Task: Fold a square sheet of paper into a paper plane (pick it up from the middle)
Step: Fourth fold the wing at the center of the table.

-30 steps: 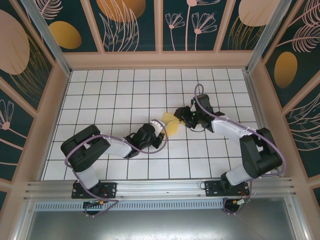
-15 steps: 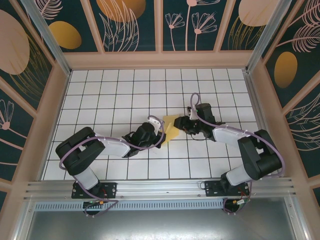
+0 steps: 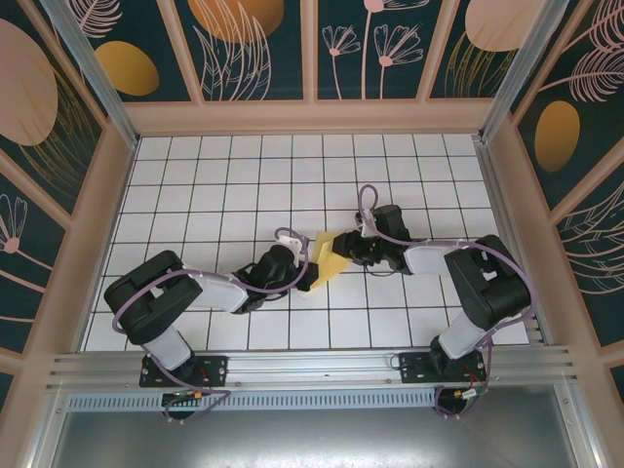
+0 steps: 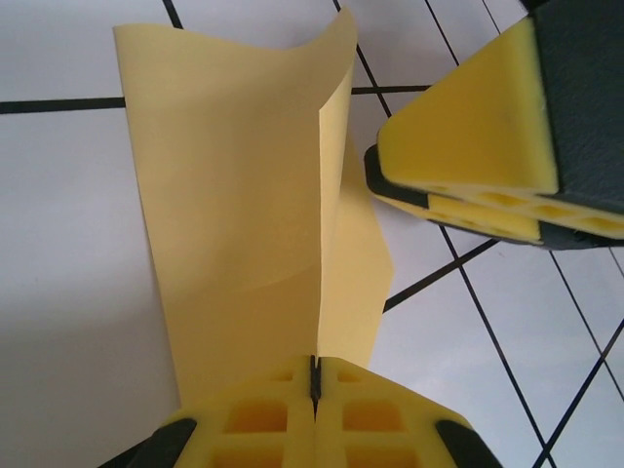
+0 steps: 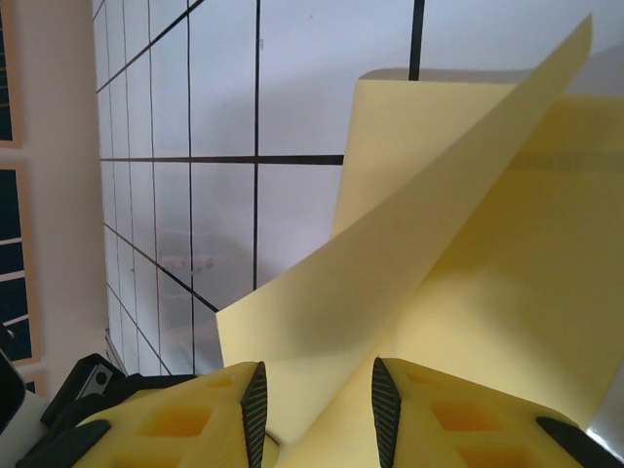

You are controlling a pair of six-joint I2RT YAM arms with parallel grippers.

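Item: square sheet of paper (image 4: 244, 214), yellow, creased. Your left gripper (image 4: 315, 375): jaws clamped on sheet's edge. Your right gripper (image 5: 317, 390): jaws apart, sheet between.

Centre tight: left gripper (image 3: 310, 270), right gripper (image 3: 346, 252) nose to nose at square sheet of paper (image 3: 330, 256). Far tiled table (image 3: 244, 166) open up to walls (image 3: 312, 117).

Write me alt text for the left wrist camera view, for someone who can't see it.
The left gripper is shut on the edge of a creased yellow paper over a white tiled table. The right gripper's yellow fingers sit upper right, beside the paper.
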